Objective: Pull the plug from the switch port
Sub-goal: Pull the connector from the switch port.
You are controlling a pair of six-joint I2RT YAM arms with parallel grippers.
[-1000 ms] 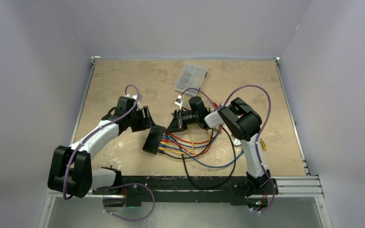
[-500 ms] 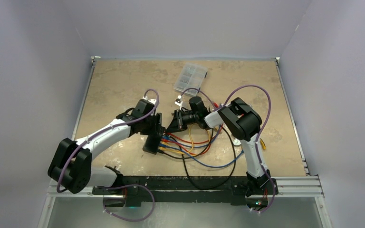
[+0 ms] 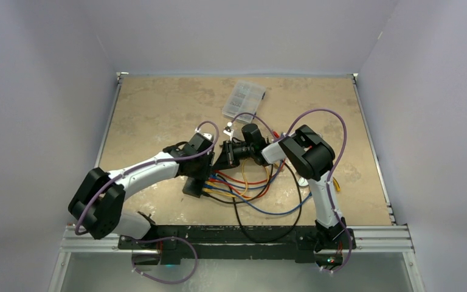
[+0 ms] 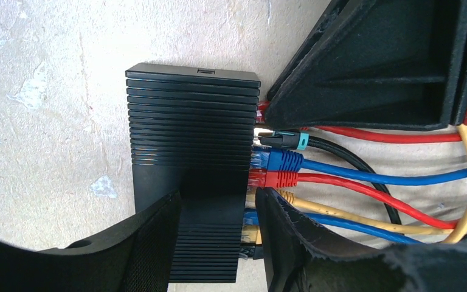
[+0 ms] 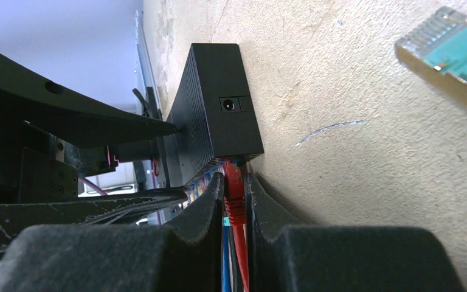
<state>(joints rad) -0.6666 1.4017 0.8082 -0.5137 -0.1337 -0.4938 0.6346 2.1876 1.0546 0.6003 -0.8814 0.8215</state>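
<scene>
The switch (image 4: 188, 152), a flat black ribbed box, lies flat on the near side of the clear compartment case (image 3: 243, 99), well apart from it, its socket row full of coloured cables (image 4: 340, 179), the red plug (image 5: 233, 188) seated in the end socket.

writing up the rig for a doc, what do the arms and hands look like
Left arm and right arm: white links, bulky black joints, a looping purple cable each. Left hand and right hand: black, two wedge-shaped fingers.
</scene>
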